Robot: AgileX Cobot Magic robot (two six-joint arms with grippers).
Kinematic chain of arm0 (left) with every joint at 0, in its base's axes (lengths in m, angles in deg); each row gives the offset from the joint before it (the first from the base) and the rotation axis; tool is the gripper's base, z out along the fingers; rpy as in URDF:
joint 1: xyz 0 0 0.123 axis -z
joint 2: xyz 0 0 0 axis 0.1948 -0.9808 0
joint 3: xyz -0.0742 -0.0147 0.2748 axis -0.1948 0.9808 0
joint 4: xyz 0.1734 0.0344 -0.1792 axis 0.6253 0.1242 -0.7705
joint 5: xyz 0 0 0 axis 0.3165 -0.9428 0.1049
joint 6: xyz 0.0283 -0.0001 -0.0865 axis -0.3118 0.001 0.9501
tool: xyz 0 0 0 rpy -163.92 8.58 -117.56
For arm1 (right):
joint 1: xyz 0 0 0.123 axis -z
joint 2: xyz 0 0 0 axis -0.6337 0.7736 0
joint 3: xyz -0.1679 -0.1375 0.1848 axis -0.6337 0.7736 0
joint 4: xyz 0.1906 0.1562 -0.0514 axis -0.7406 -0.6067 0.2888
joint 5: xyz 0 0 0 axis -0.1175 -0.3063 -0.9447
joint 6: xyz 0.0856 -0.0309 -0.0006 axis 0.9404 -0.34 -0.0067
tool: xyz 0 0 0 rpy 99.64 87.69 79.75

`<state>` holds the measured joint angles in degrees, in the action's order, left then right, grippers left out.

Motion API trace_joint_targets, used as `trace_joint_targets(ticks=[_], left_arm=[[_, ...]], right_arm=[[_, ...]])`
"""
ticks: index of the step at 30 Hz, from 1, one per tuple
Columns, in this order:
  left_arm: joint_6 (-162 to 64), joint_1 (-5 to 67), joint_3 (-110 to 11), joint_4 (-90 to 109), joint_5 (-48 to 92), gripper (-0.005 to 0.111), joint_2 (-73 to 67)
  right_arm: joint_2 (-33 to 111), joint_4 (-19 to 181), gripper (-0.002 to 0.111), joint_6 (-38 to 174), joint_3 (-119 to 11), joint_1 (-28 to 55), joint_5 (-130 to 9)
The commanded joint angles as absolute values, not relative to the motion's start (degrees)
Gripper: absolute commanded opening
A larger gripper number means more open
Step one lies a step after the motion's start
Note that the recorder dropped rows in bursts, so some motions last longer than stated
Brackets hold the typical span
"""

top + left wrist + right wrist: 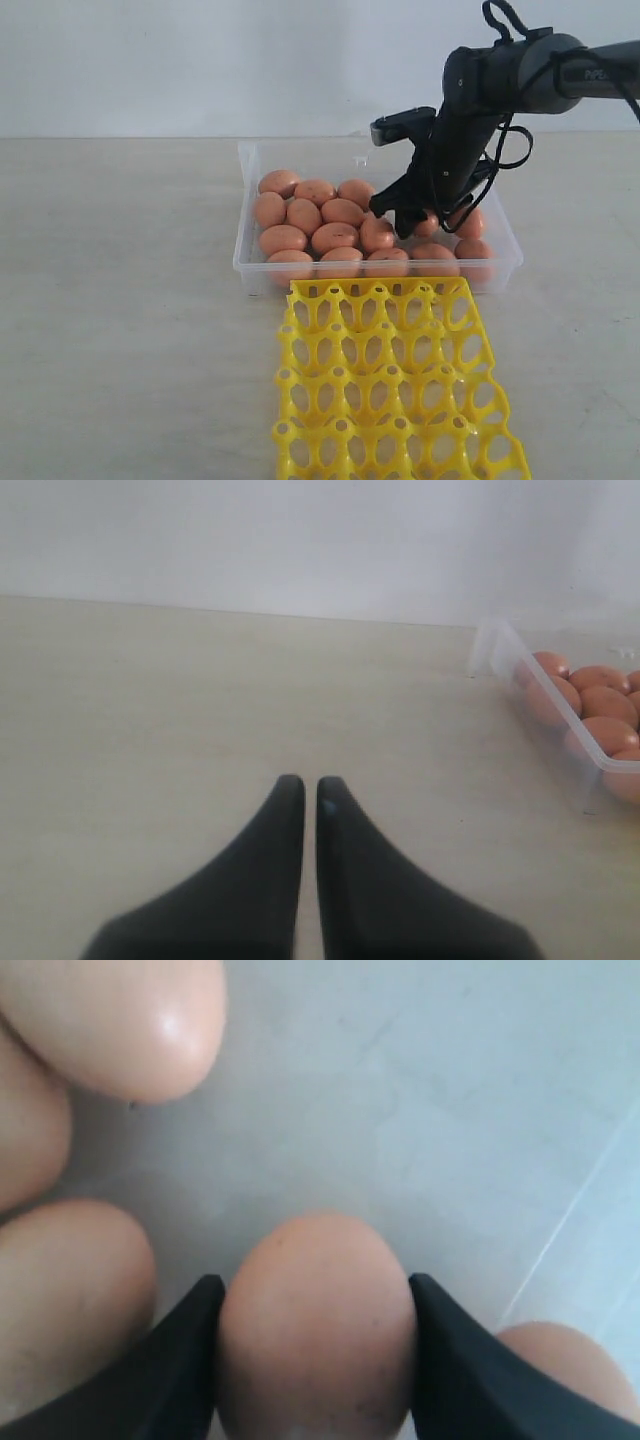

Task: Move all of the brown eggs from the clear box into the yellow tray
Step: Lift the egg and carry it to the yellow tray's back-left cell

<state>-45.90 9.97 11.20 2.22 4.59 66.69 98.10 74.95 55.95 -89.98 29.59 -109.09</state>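
Several brown eggs [334,237] lie in the clear box [246,262] at the table's middle. The yellow tray [283,352] sits in front of the box, and its cups are empty. My right gripper [405,222] reaches down into the right half of the box. In the right wrist view the right gripper [315,1280] is shut on one brown egg [315,1350], with a finger against each side and other eggs [120,1020] close by. The left gripper [310,782] is shut on nothing, over bare table beside the box's end [500,645].
The right arm [520,75] comes in from the upper right above the box. A pale wall stands behind the table. Bare tabletop spreads to the left of the box and tray.
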Motion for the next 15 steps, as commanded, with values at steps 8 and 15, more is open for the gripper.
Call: trace_joint_targets(ticks=[8, 15], left_arm=[[-46.14, 10.17, 11.43, 2.44, 5.34, 0.004, 66.82], [-46.14, 10.17, 11.43, 2.44, 5.34, 0.004, 66.82]], right_arm=[[71.68, 75.04, 0.000, 62.73, -65.87, 23.35, -53.11], [59.97, 87.64, 0.000, 81.53, -31.12, 17.14, -14.90]])
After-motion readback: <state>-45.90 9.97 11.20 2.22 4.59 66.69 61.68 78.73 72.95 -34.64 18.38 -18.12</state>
